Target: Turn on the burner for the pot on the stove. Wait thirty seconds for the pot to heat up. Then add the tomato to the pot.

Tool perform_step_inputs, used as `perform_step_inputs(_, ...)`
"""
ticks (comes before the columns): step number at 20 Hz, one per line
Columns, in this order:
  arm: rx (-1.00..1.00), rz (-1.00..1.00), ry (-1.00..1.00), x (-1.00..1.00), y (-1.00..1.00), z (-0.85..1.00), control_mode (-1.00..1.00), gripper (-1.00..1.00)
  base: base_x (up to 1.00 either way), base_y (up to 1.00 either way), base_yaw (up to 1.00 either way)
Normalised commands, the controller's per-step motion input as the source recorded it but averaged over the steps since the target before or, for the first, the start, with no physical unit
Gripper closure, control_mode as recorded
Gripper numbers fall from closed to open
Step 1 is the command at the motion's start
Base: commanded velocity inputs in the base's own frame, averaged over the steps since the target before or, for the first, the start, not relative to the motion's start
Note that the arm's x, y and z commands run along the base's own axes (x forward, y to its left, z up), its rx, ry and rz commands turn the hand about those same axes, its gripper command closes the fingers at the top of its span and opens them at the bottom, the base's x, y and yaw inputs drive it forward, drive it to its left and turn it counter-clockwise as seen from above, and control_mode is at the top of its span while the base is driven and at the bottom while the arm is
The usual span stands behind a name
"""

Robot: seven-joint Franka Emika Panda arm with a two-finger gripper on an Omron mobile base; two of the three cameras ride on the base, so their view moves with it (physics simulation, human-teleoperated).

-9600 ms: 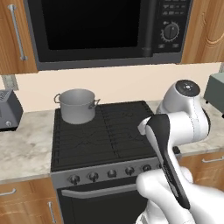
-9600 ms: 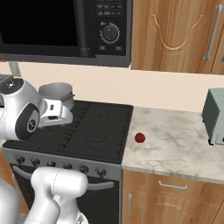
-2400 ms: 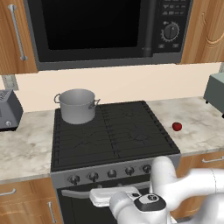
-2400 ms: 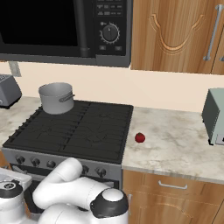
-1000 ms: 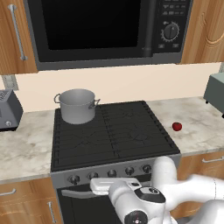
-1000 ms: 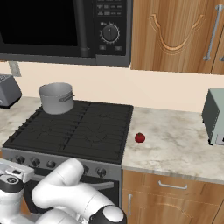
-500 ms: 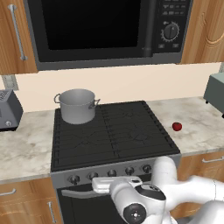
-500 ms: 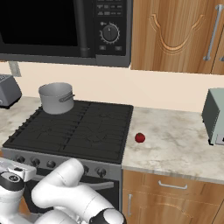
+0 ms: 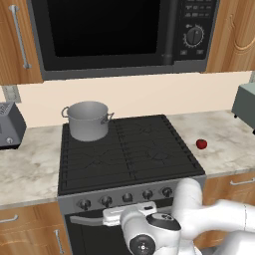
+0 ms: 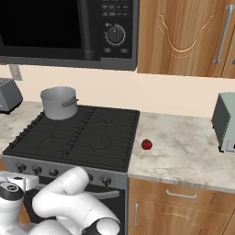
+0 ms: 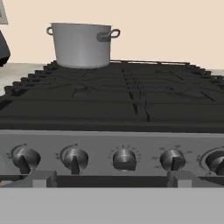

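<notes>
Pot (image 9: 88, 120): grey brushed metal, lidless, 2 loop handles, on stove's (image 9: 127, 149) back-left grate. Tomato (image 9: 201, 144): small, glossy red, on counter (image 9: 229, 144) right of stove. Gripper (image 9: 122, 215) spread wide, empty, facing knobs (image 11: 74, 159).

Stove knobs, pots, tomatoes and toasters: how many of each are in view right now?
Round silver knobs on the black gas stove: 5
Grey brushed-metal stockpot: 1
Small glossy red tomato: 1
Grey toasters: 2
Total: 9

The pot (image 9: 88, 120) stood on the stove (image 9: 124, 149), at its back left corner. The tomato (image 9: 201, 144) lay on the counter (image 9: 224, 144), right of the stove.
</notes>
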Motion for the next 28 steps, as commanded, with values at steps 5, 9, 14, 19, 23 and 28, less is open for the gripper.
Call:
perform_step_inputs(5, -0.04, 0.00, 0.00, 0.16, 0.02, 0.00, -1.00, -1.00, 0.00, 0.00, 0.00)
perform_step_inputs(9, -0.01, 0.00, 0.00, 0.18, 0.00, -0.01, -1.00, -1.00, 0.00, 0.00, 0.00)
perform_step_inputs(14, -0.03, 0.00, 0.00, 0.15, 0.00, -0.14, -1.00, -1.00, 0.00, 0.00, 0.00)
perform_step_inputs(19, -0.06, 0.00, 0.00, 0.16, 0.05, -0.32, -1.00, -1.00, 0.00, 0.00, 0.00)
perform_step_inputs(23, -0.08, 0.00, 0.00, 0.24, 0.12, -0.29, -1.00, -1.00, 0.00, 0.00, 0.00)
perform_step_inputs(28, -0.04, 0.00, 0.00, 0.22, 0.04, -0.18, -1.00, -1.00, 0.00, 0.00, 0.00)
